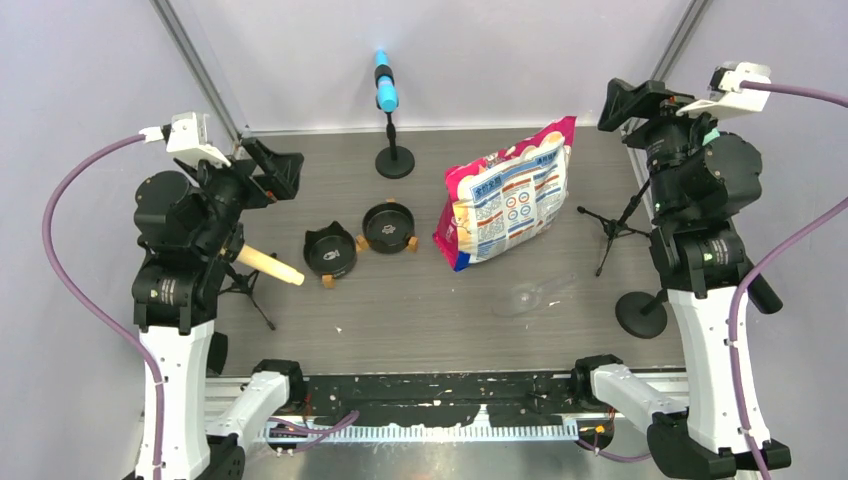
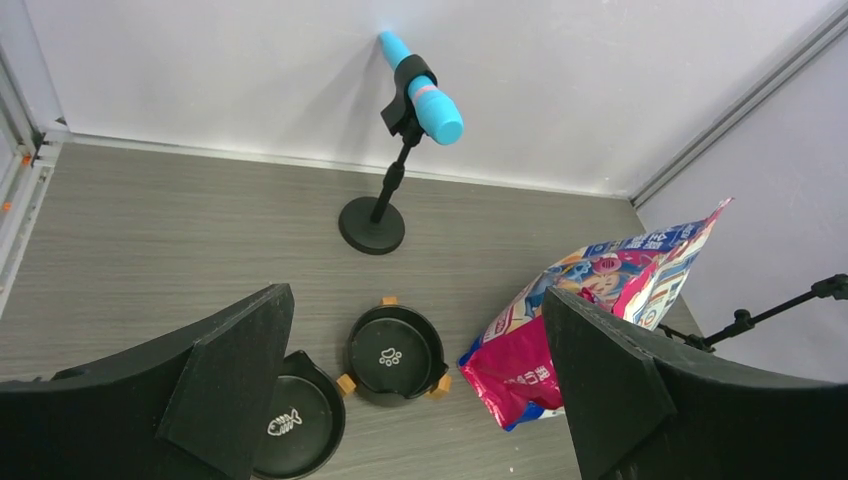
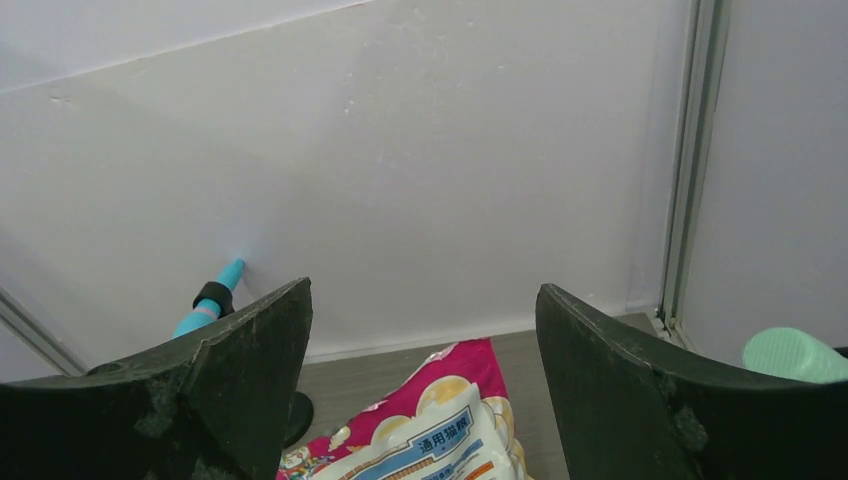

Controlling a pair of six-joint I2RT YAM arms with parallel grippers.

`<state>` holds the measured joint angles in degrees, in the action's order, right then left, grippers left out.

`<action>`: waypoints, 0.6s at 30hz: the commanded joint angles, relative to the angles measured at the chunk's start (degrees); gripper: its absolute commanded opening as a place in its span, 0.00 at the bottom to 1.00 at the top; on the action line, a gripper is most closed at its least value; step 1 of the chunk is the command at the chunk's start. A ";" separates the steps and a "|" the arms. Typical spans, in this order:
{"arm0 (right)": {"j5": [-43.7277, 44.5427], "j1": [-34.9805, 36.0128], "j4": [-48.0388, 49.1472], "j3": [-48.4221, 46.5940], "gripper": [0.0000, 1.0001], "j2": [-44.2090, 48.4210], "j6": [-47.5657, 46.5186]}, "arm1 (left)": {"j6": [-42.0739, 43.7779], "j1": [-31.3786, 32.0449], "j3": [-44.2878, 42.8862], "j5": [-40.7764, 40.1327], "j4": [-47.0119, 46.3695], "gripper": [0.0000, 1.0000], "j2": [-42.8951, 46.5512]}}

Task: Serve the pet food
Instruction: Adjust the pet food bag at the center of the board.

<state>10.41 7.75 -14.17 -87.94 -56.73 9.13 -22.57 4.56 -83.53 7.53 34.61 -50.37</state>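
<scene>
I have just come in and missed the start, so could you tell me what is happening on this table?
Nothing is being handled yet. The left arm and the right arm are raised at the sides of the table, jaws open and empty. The printed bag stands upright to the right of the fish-marked bowl and the paw-marked bowl. Both bowls look empty, with no pet food showing. What looks like a clear scoop lies in front of the bag.
</scene>
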 commanded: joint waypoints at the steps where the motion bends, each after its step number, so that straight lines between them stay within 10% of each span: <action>1: 3.69 -0.19 4.00 2.16 0.90 0.67 3.17 | -0.49 0.20 2.66 -0.79 -4.11 1.00 1.84; 12: -3.85 -0.10 -5.46 2.56 0.90 -2.83 8.58 | 1.59 0.92 11.13 17.25 -12.41 1.00 1.73; 18: -3.17 1.08 -10.65 6.43 0.90 -3.51 13.32 | 4.78 12.82 17.48 16.93 -14.66 1.00 -1.13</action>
<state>7.49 7.88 -20.38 -83.33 -59.94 18.11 -20.84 10.41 -69.58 21.98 24.14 -49.54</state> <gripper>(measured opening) 0.898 0.994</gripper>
